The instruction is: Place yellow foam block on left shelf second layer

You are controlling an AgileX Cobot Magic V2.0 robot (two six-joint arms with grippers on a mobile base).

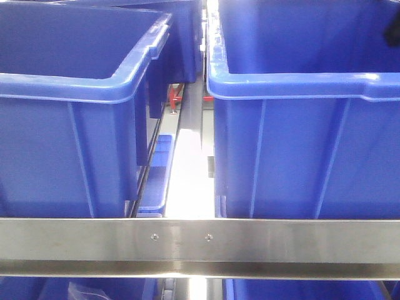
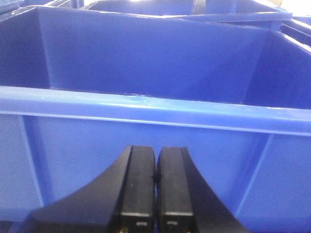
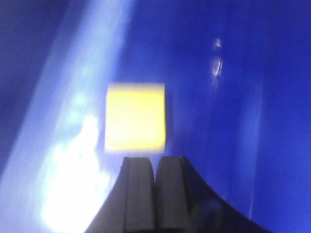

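The yellow foam block (image 3: 135, 117) shows only in the right wrist view, lying on the blue floor of a bin (image 3: 233, 97), blurred. My right gripper (image 3: 155, 162) is shut and empty, its tips just short of the block's near edge. My left gripper (image 2: 155, 151) is shut and empty, facing the outer wall of a blue bin (image 2: 146, 63) just below its rim. Neither my left gripper nor the block shows in the front view, only a dark bit of my right gripper at the upper right edge.
The front view shows two large blue bins side by side, the left one (image 1: 69, 156) and the right one (image 1: 300, 150), with a narrow bright gap between them. A steel shelf rail (image 1: 200, 247) runs across the bottom. More blue bins stand behind and below.
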